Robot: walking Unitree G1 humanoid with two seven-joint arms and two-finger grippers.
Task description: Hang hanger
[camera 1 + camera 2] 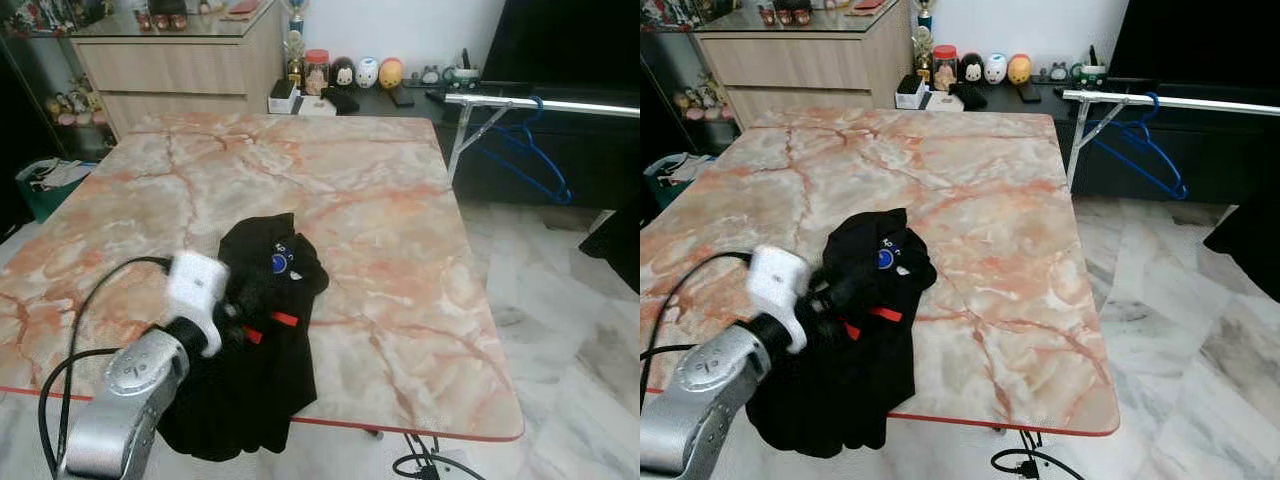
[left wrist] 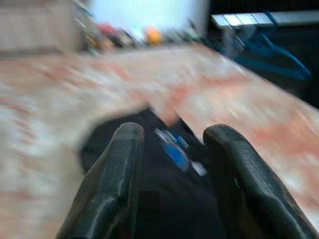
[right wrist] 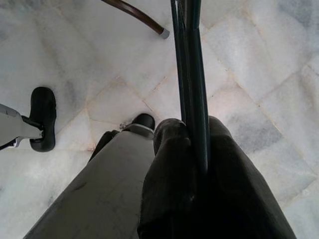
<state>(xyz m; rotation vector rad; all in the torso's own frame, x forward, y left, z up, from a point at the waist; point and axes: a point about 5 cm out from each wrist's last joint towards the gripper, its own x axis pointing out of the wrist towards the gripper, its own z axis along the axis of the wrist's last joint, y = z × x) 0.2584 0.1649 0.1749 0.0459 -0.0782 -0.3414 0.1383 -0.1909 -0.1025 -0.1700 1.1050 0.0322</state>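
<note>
Marble table (image 1: 380, 220), wooden dresser (image 1: 170, 65), small figurines (image 1: 366, 72) on dark low shelf behind

marble-patterned table (image 1: 380, 230), black garment (image 1: 262, 340) draped over its near edge

Left arm (image 1: 125, 400): silver, raised from the near left of the scene and angled forward and rightward. White wrist housing (image 1: 197, 288) at its far end, black cable looping off to the left. Left gripper (image 2: 172, 149): two black fingers (image 2: 112, 184) spread apart, gap visible between them. Right gripper (image 3: 194, 164): pointed straight down toward the floor, its dark fingers (image 3: 167, 179) pressed together around a thin dark green shaft.
</note>
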